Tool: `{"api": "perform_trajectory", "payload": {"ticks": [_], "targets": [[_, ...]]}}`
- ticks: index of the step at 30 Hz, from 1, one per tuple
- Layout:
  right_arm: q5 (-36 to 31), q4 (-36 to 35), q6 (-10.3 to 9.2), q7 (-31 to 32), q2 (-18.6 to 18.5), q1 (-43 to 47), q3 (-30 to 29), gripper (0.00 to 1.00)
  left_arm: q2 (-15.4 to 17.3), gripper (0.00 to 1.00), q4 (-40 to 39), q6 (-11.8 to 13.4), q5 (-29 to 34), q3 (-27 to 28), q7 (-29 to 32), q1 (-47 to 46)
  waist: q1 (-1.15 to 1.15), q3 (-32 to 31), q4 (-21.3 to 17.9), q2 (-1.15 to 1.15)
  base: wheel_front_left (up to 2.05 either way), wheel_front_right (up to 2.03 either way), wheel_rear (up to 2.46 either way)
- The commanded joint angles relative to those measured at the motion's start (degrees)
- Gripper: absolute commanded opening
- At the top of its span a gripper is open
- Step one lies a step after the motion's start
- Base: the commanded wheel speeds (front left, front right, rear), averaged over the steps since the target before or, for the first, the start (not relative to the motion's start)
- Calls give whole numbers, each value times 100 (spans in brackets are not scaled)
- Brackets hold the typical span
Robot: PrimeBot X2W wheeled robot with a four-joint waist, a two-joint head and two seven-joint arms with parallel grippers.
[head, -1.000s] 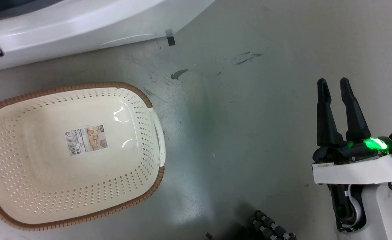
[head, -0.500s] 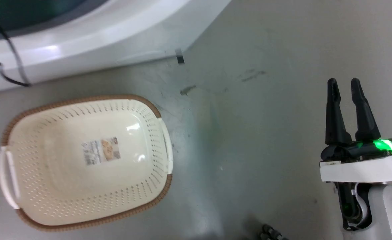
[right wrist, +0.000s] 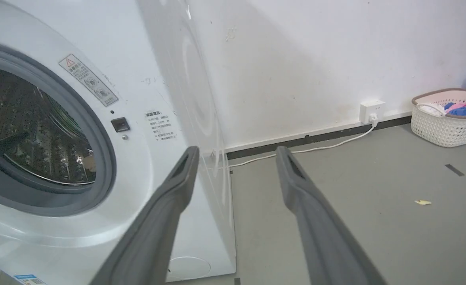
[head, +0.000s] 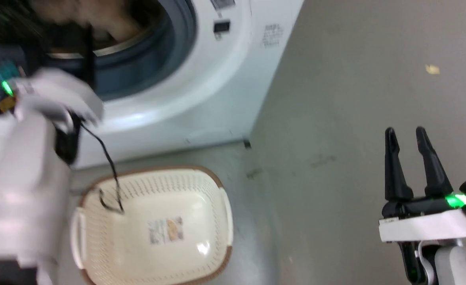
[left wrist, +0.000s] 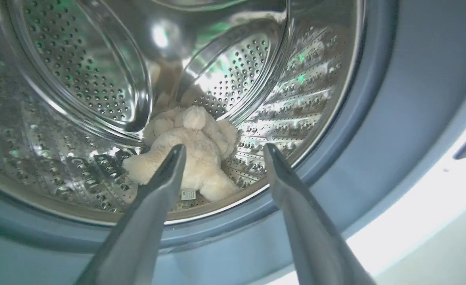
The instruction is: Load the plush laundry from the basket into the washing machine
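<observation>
The plush laundry (left wrist: pixel 195 152), a fluffy cream stuffed animal, lies on the bottom of the washing machine's steel drum (left wrist: pixel 78 71). My left gripper (left wrist: pixel 224 147) is at the drum mouth, open, its fingers apart and a little short of the plush, holding nothing. In the head view my pale left forearm (head: pixel 27 178) reaches up to the washing machine (head: pixel 201 91). The basket (head: pixel 217 186) sits empty on the floor below it, label on its bottom. My right gripper (head: pixel 405 132) hangs open and empty over the floor at the right, and in the right wrist view the right gripper (right wrist: pixel 237 150) faces the washer's side.
A black cable (head: pixel 106 158) hangs from my left wrist over the basket. Grey floor (head: pixel 356 99) stretches right of the washer. Against the far wall stand a second white basket (right wrist: pixel 445 126) with coloured clothes and a wall socket (right wrist: pixel 371 111) with a white cord.
The head camera has swung upward, so the washer opening and my left arm have come into view and the basket sits lower. My left gripper has opened. The right gripper stays open.
</observation>
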Motion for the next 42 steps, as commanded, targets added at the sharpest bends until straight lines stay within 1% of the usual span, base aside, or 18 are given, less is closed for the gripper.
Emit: {"api": "perform_trajectory", "payload": {"ticks": [1,5,8,10,15,18,20,22,26,33,42], "targets": [[-97,5,5,-23,-6,134,-10,100,-85,100,-445,-20,-76,98,-27,552,2,-849,488,0,0,0,0],[-232,-15,5,-23,-6,397,-59,100,-364,100,-1626,112,-148,303,-29,1835,2,-1348,822,0,0,0,0],[-308,-17,5,-23,-6,609,-77,100,-589,100,-2500,383,-94,463,-30,2781,2,-1657,1059,0,0,0,0],[-333,-16,5,-23,-6,743,-91,100,-711,100,-2923,493,-24,463,-30,3367,2,-1820,1203,0,0,0,0],[-340,9,5,-23,-6,1045,-42,100,-954,100,-3595,716,-47,606,-31,4548,2,-2156,1419,0,0,0,0],[-306,-34,5,-23,-6,1191,-77,100,-1051,100,-3893,794,-18,663,-31,5083,2,-2253,1500,0,0,0,0],[-336,-62,5,-23,-6,1289,-50,100,-1064,100,-4096,819,108,666,-31,5375,2,-2310,1538,0,0,0,0],[-434,-90,5,-23,-6,1393,7,100,-1081,100,-4210,762,213,612,-31,5635,2,-2347,1567,0,0,0,0],[-599,-106,5,-23,-6,1557,84,100,-1154,100,-4216,780,425,501,-31,5954,2,-2390,1621,0,0,0,0],[-691,-93,5,-23,-6,1663,169,100,-1228,100,-4150,801,761,373,-31,6098,2,-2440,1634,0,0,0,0],[-707,-88,5,-23,-6,1678,252,100,-1258,100,-4113,708,935,398,-31,6096,2,-2460,1609,0,0,0,0]]}}
